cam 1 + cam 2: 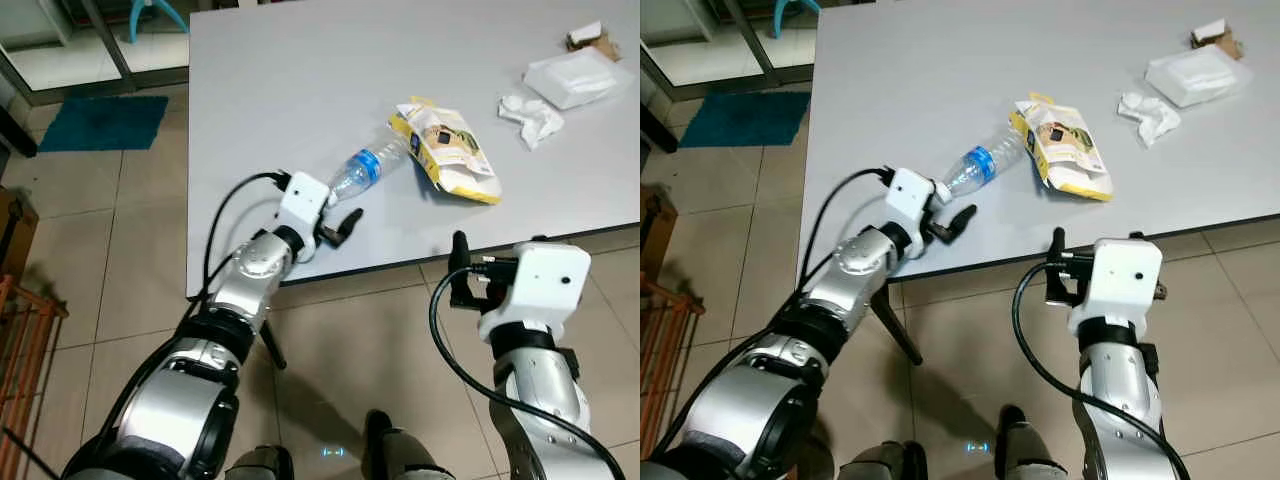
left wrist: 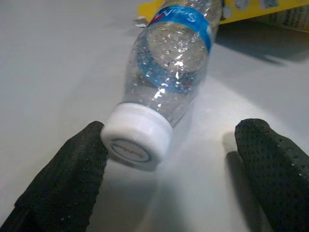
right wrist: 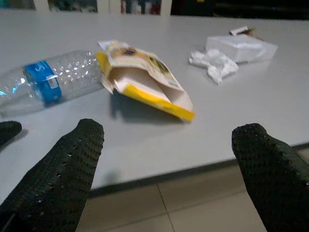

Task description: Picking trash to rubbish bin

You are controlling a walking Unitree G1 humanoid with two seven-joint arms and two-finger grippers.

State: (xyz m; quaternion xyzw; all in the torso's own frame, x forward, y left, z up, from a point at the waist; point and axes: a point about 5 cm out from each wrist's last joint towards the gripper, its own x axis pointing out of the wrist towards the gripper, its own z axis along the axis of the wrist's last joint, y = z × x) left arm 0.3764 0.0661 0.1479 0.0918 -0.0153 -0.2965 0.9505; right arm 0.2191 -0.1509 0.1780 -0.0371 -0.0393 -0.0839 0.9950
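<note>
The clear crushed plastic bottle with a blue label (image 1: 366, 168) lay on the grey table (image 1: 300, 80). The left gripper (image 2: 178, 164), fingers wide, bracketed its white cap (image 2: 136, 141). Light and slippery; better gripped at the neck

No text reads cleanly — the plastic bottle (image 2: 169, 72) carries a blue label (image 2: 181, 19) with white lettering too warped and blurred to make out, and the printing on the yellow snack packet (image 1: 447, 150) is too small to tell.
</note>
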